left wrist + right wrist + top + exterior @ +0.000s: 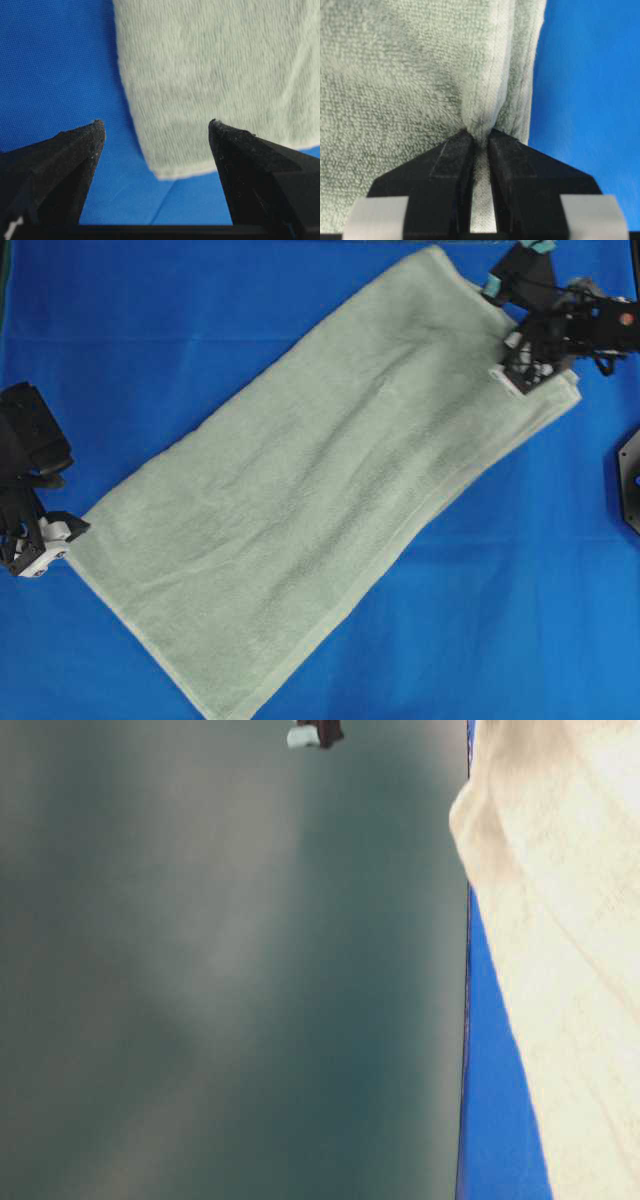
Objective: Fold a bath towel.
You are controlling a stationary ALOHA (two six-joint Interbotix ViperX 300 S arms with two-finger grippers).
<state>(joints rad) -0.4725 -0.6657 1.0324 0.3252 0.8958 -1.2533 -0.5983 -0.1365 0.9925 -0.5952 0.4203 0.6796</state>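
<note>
- From overhead we see the bath towel [320, 480] lying flat and slantwise on the bright blue cloth surface [150, 320], running from the near left to the far right. The left gripper [45, 545] sits at the left edge, just beside the towel's near-left corner, its arm cut off by the frame. The right gripper [525, 365] rests on the towel's far-right corner. A dark object [628, 480] at the right edge is cut off, and we cannot tell what it is.
- At table level, most of the picture is a blurred grey-green backdrop [220, 970] in which we make out nothing of the room. The towel [570, 920] fills the right side, looking cream here, with a strip of blue surface [495, 1100] beside it. A small dark piece with a pale tip [312, 733] shows at the top edge, too cropped to identify.
- In the left wrist view, the spread fingers [75, 155] stand wide apart above the blue surface [50, 60], holding nothing; the towel's corner [210, 85] lies between and beyond them.
- In the right wrist view, the fingers [447, 165] are pressed nearly together, pinching a raised fold of towel [420, 75] at its hemmed edge, with blue surface [590, 75] to the right.
</note>
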